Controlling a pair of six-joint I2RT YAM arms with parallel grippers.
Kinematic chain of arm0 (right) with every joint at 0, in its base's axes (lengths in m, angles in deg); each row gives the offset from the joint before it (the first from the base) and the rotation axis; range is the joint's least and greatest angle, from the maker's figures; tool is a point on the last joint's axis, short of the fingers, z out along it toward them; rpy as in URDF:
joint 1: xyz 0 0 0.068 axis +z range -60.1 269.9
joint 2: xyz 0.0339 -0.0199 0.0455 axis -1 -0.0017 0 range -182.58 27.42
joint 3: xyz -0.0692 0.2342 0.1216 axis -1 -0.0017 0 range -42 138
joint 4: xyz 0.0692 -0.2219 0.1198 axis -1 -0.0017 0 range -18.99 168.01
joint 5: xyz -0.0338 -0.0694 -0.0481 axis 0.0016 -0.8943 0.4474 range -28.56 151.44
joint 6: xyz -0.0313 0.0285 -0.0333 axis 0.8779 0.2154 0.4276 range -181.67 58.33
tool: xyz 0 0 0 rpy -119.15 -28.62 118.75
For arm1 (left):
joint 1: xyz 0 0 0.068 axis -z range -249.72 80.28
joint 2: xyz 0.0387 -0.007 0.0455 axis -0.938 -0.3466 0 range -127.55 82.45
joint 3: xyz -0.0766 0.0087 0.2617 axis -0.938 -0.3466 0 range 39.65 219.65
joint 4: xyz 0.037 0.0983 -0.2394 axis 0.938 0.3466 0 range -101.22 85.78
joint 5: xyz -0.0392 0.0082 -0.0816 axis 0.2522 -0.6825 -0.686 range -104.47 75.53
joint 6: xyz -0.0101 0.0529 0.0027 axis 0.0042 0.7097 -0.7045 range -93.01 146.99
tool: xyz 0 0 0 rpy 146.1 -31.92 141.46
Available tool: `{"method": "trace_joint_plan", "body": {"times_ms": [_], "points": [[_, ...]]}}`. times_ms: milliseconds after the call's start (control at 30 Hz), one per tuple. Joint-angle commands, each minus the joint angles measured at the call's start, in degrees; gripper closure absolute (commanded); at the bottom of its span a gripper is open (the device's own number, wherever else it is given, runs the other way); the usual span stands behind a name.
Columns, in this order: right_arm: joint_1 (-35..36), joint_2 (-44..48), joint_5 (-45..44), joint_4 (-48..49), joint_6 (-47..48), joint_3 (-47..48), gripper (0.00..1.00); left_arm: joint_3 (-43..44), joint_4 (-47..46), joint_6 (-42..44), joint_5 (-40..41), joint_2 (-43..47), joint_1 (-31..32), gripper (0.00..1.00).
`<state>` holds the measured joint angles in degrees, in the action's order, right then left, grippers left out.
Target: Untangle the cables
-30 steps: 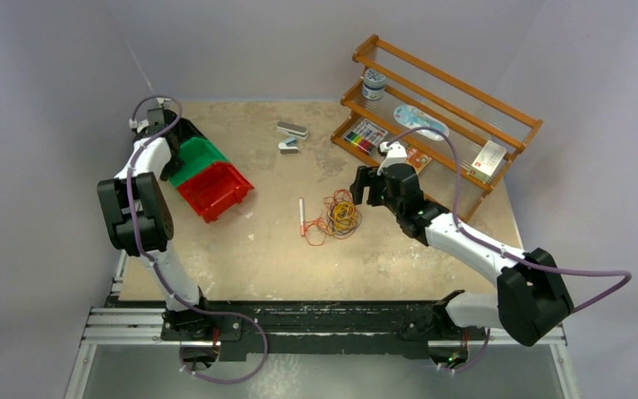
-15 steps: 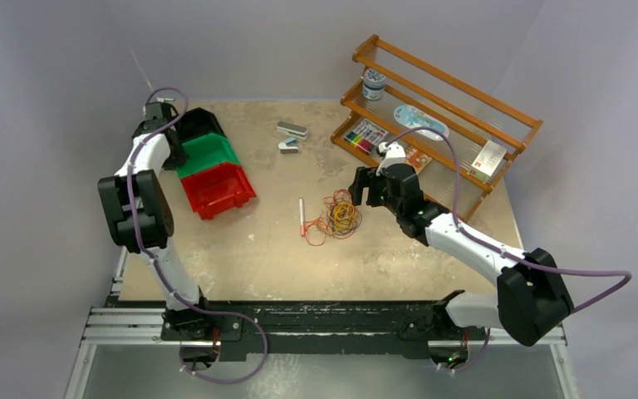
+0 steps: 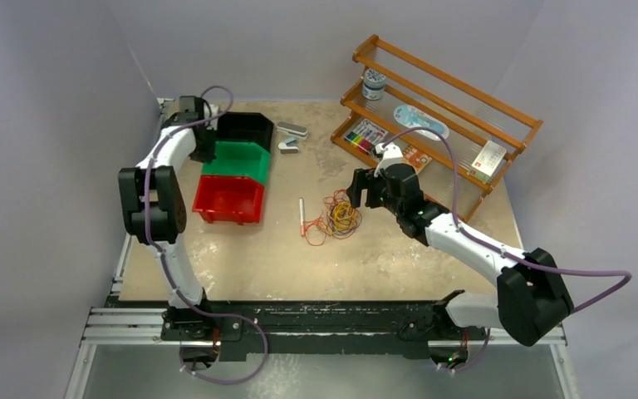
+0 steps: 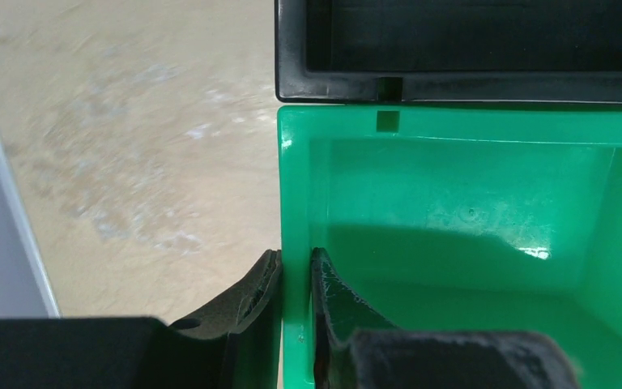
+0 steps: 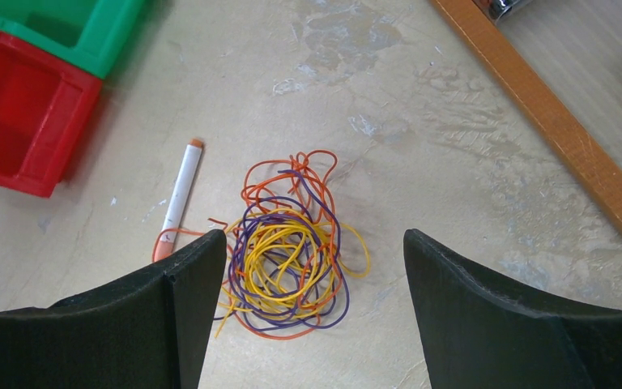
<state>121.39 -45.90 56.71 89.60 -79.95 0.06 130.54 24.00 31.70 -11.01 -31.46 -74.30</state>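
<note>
The cables lie in one tangled heap of thin orange, yellow and purple loops near the table's middle. My right gripper hangs just to their right and above them; in the right wrist view it stands open, with the heap on the table between its fingers. My left gripper is at the far left, at the green bin. In the left wrist view it is shut on the green bin's left wall, one finger outside and one inside.
A black bin, the green one and a red bin form a joined row. A white marker with an orange cap lies left of the cables. Two small staplers and a wooden rack stand at the back.
My left arm has swung the row of bins rightward and turned it, so it now runs front to back nearer the table's middle. The right arm and the cables have stayed put.
</note>
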Motion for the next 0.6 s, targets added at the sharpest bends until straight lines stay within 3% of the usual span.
{"method": "trace_joint_plan", "body": {"times_ms": [0, 333, 433, 567], "points": [[0.1, 1.7, 0.9, 1.7, 1.2, 1.5, 0.18, 0.2, 0.4, 5.8, 2.2, 0.8, 3.7, 0.86], [0.0, 1.3, 1.2, 2.7, 0.0, 1.1, 0.18, 0.5, -4.9, -6.9, 9.2, 7.0, 3.6, 0.57], [0.0, 1.0, 0.5, 2.5, -0.2, 1.3, 0.18, -1.2, -5.8, -15.6, 10.9, 10.7, 3.7, 0.53], [0.0, 0.3, -0.4, 2.3, -0.6, 1.6, 0.17, -11.3, -10.5, -37.8, 16.4, 20.1, 3.8, 0.53]]}}
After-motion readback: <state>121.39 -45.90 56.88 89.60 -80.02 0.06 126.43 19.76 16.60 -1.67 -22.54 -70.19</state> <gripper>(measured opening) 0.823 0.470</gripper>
